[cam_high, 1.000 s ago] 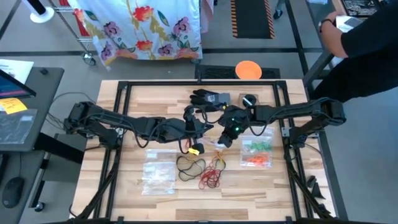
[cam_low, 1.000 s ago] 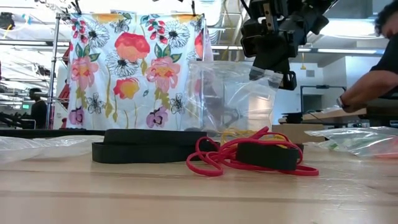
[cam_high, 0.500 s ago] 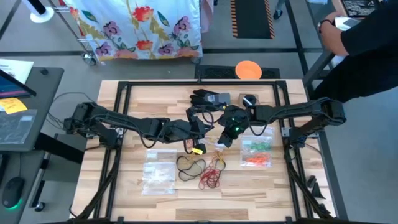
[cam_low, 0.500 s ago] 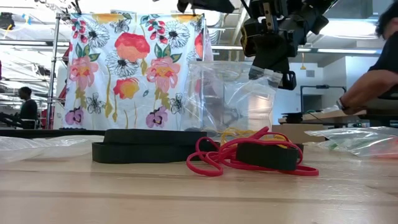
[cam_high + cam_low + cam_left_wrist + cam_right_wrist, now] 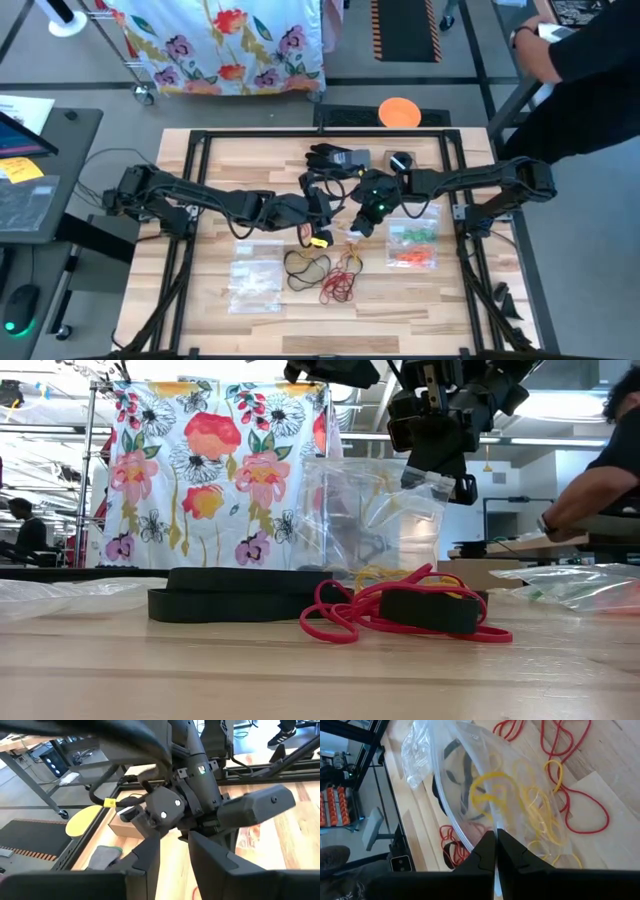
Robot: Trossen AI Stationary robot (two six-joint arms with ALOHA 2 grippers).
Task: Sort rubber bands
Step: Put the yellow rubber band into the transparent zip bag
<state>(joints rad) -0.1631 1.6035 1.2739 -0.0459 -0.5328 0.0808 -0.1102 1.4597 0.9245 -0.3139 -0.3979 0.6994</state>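
Observation:
My right gripper [image 5: 362, 222] is shut on a clear plastic bag [image 5: 370, 520] above the table's middle; yellow rubber bands [image 5: 492, 787] lie inside it. My left gripper [image 5: 174, 837] hovers open close beside the right gripper and faces it, with nothing between its fingers. Loose rubber bands lie flat on the wood in front of both grippers: red ones [image 5: 338, 288] and black ones [image 5: 305, 265]. In the low view the red [image 5: 400, 615] and black bands [image 5: 240, 595] hide the bag's lower end. My right gripper pinches the bag's upper edge [image 5: 492, 822] between its two fingers, slanting down from the table's right. The bag hangs below the fingers with its mouth gaping beside them. Whether its lower end rests on the table, I cannot tell.
A clear bag [image 5: 255, 282] lies at the front left. Another with green and orange bands [image 5: 412, 245] lies at the right. A black glove [image 5: 330, 155] sits at the far middle. A black frame [image 5: 190, 200] rims the table. A person [image 5: 580, 80] leans over beyond the far right corner.
My left gripper has sunk a little and drawn nearer to the right gripper and the bag's top, coming into the low view from above. The right gripper and the bag have kept still.

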